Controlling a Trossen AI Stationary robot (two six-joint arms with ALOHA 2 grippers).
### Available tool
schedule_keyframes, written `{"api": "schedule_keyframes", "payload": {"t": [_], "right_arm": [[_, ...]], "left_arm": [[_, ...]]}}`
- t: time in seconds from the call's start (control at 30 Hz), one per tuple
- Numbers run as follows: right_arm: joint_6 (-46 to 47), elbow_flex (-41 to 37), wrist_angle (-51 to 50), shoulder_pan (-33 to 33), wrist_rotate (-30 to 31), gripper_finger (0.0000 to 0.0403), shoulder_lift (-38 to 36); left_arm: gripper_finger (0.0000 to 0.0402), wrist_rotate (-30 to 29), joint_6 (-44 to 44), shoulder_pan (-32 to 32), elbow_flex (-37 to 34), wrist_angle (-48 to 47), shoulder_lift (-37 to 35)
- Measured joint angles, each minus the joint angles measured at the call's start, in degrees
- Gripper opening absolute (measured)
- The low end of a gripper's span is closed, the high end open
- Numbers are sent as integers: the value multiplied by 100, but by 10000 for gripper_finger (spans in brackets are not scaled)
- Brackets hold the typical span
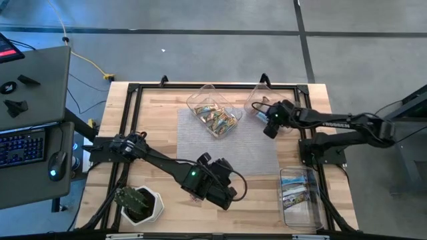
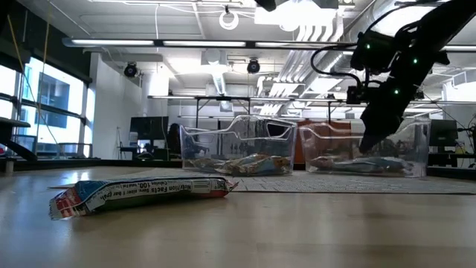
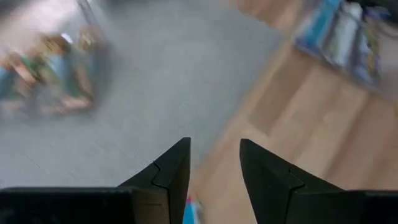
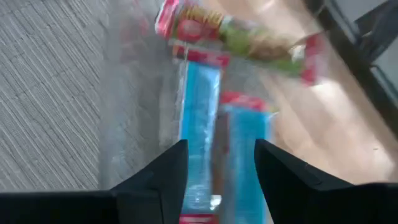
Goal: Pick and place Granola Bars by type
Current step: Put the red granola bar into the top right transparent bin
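Note:
My right gripper [image 1: 269, 128] hangs open inside a clear bin [image 1: 257, 100] at the table's far right. In the right wrist view its fingers [image 4: 217, 146] stand on either side of the near ends of two bright blue granola bars [image 4: 202, 130], which lie flat on the bin floor. A tan, red and green bar [image 4: 239, 34] lies beyond them. My left gripper [image 1: 228, 199] hovers open over the table's near middle, with nothing between its fingertips [image 3: 214, 143]. A blue-and-red wrapper end [image 3: 190, 210] shows under its fingers. One bar [image 2: 141, 195] lies flat on the wood near the front.
A clear bin [image 1: 213, 113] with several mixed bars stands at the far middle, on a grey mat [image 1: 200, 143]. Another clear bin [image 1: 298, 193] with blue bars sits at the near right. A white pot with a plant [image 1: 140, 203] is at the near left corner.

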Motion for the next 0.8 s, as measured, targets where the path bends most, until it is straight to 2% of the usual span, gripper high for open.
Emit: {"api": "schedule_keyframes", "payload": {"t": [0.17,0.27,0.37,0.6,0.67,0.8], "right_arm": [[2,444,-625,5,12,165,-310],[28,580,-630,5,-268,159,-515],[17,711,-636,6,-713,154,-678],[52,982,-566,80,-1936,145,-1068],[42,1022,-435,182,-2191,145,-1156],[59,1023,-163,377,-2496,146,-1289]], "left_arm": [[133,1202,-43,-13,-2,100,0],[133,2085,-117,-61,-1,137,22],[133,2618,-501,-135,-10,-8,136],[133,2622,-1413,-265,-337,-229,513],[133,2473,-1643,-302,-595,-606,550],[133,2422,-2083,-222,-1139,-459,630]]}}
